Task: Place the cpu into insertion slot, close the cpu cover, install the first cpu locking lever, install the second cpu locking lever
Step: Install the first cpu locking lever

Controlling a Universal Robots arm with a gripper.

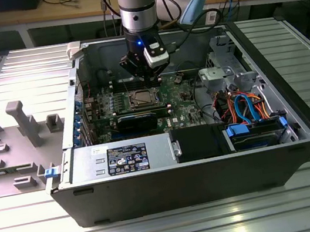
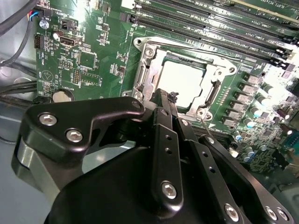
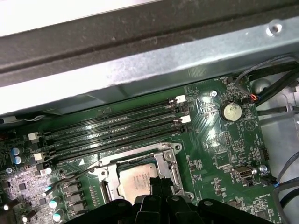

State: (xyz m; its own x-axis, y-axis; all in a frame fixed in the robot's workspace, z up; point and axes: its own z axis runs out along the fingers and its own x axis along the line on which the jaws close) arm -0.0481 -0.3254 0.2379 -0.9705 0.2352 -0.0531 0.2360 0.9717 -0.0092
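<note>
Inside the open computer case, the cpu [image 2: 183, 78] lies flat in the insertion slot [image 1: 142, 98] on the green board, its silvery top showing in both wrist views. The cpu cover [image 2: 147, 77] lies down around it as a metal frame, the chip [image 3: 136, 181] visible through its window. One thin wire locking lever [image 3: 74, 176] sticks up steeply from the slot, unlatched. My gripper [image 2: 166, 96] hovers just above the slot's edge with its black fingers [image 2: 167, 140] pressed together and nothing between them. In the exterior view the gripper [image 1: 147, 74] hangs just behind the slot.
Long black memory slots [image 3: 117, 126] run beside the socket. The case's metal wall [image 3: 154, 65] rises close behind the board. A drive cage with orange and blue cables [image 1: 243, 107] fills the exterior view's right. A grey fixture plate [image 1: 10, 140] lies outside the case.
</note>
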